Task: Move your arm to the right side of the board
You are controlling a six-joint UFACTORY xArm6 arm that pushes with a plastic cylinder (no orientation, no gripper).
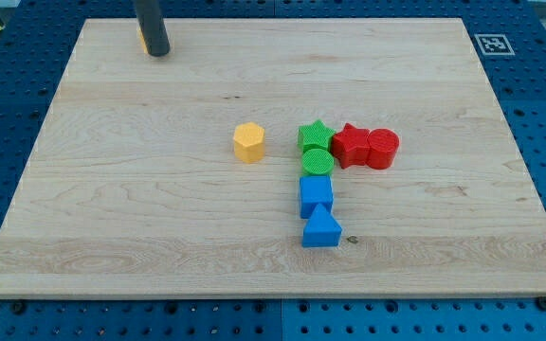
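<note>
My tip at board's top-left

My tip rests at the board's top left — right against a partly hidden yellow block.

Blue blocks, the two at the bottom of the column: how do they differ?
Shape: the upper blue block looks like a cube, while the lower blue block is a triangular prism. Neighbours: the cube touches the green cylinder above it, whereas the triangle ends the column, with bare board below. Shared: same blue, similar size, touching each other, both far from my tip.
</note>
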